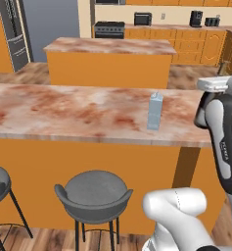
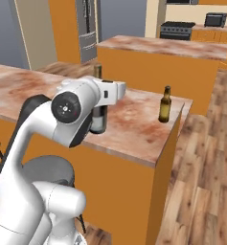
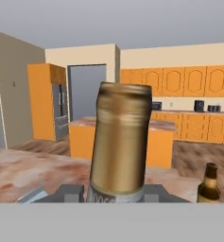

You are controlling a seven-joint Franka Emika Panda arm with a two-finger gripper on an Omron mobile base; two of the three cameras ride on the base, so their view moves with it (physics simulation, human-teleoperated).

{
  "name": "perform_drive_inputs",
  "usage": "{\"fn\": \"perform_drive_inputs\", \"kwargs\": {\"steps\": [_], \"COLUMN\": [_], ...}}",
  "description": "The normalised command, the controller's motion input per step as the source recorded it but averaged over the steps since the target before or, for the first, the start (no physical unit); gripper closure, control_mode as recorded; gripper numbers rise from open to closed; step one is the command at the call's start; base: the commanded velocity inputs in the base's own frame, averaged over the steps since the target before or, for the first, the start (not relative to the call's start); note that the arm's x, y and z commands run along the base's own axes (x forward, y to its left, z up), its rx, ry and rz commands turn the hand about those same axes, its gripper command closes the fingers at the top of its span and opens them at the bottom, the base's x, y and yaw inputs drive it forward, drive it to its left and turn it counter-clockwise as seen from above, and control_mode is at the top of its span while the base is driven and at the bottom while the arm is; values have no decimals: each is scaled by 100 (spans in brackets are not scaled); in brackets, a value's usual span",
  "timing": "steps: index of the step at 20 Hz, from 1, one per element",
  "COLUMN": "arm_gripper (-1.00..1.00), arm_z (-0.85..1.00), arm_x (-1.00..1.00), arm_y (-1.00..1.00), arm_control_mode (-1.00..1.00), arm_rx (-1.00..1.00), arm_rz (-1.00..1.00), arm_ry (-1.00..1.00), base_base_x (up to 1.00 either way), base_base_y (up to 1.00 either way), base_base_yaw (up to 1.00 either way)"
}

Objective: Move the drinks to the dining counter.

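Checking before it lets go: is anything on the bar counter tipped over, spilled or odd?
Nothing stands out. The carton and beer bottle stand upright on the dining counter, no spill visible; the wine bottle sits between the jaws.

Wood plank floor (image 2: 206, 191), orange cabinets (image 1: 196, 46), free-standing island (image 1: 107, 61), grey bar stools (image 1: 94, 193), steel fridge (image 1: 12, 37)
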Motion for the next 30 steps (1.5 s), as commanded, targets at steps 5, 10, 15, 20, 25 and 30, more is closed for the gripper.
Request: {"fn": "perform_drive_inputs", "kwargs": {"steps": [5, 10, 15, 20, 25, 30], "arm_gripper": [100, 100, 100, 100, 100, 100], "arm_z": [-2, -7, -26, -24, -8, 0], "arm_x": [36, 34, 30, 16, 13, 15], "arm_y": [-22, -29, -26, -1, -6, -10], "arm_control_mode": [-100, -100, -100, -100, -100, -100], "arm_rx": [0, 0, -5, -16, -4, 6], "arm_rz": [0, -3, -2, -5, -3, 0], "arm_ry": [2, 9, 7, 0, 0, 0], "base_base_x": [0, 0, 0, 0, 0, 0], "base_base_y": [0, 0, 0, 0, 0, 0], "base_base_yaw": [0, 0, 0, 0, 0, 0]}}
